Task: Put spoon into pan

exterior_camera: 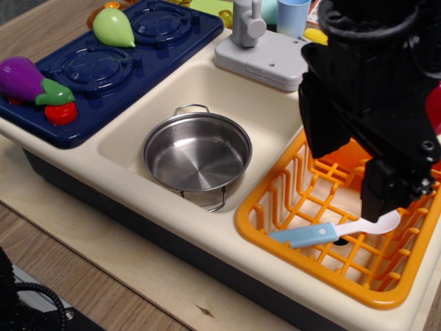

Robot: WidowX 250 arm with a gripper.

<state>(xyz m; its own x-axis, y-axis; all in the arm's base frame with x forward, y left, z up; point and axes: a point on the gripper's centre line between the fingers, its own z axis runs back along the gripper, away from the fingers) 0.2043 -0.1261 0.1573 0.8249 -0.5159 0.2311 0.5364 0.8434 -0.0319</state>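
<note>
The spoon [329,234] has a light-blue handle and a white bowl end. It lies flat in the orange dish rack [256,219] at the right. The pan [197,152] is shiny steel with two wire loop handles. It stands empty in the cream sink basin, left of the rack. My black gripper [351,183] hangs over the rack with its jaws apart and holds nothing. One fingertip [381,203] is right above the spoon's white end; I cannot tell whether it touches. The other finger is further back and left.
A blue toy stove [117,65] at the back left carries a purple eggplant [24,79], a red knob and a green pear [113,27]. A grey tap [248,24] and a blue cup [293,17] stand behind the sink.
</note>
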